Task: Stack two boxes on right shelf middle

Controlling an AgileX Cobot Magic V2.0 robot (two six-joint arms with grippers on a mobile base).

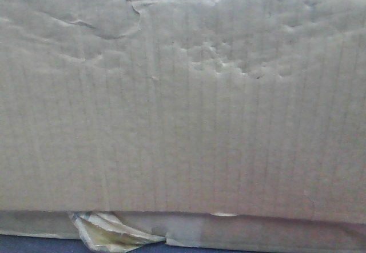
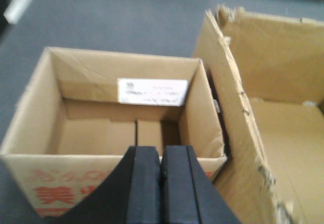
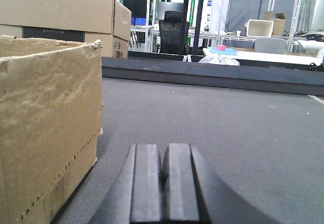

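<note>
- Left end effector (image 2: pixel 162 155) clenched, holding nothing, hovers at the near rim of the small open box (image 2: pixel 86 77), which has red print on its front.
- Torn box (image 2: pixel 273 82) stands just beside it; both sit on the grey surface (image 3: pixel 228 133). Shelving in view only far in the background.
- Right end effector (image 3: pixel 164 155) clenched, empty, low over the surface, with the torn box on its left.
- Front view: cardboard face (image 1: pixel 183 110) fills the frame, tape (image 1: pixel 108 233) curling below; can't tell which box.
- Likely next: pick one box using both arms. Press on flat opposite walls, avoid ripped edges, lift level.
</note>
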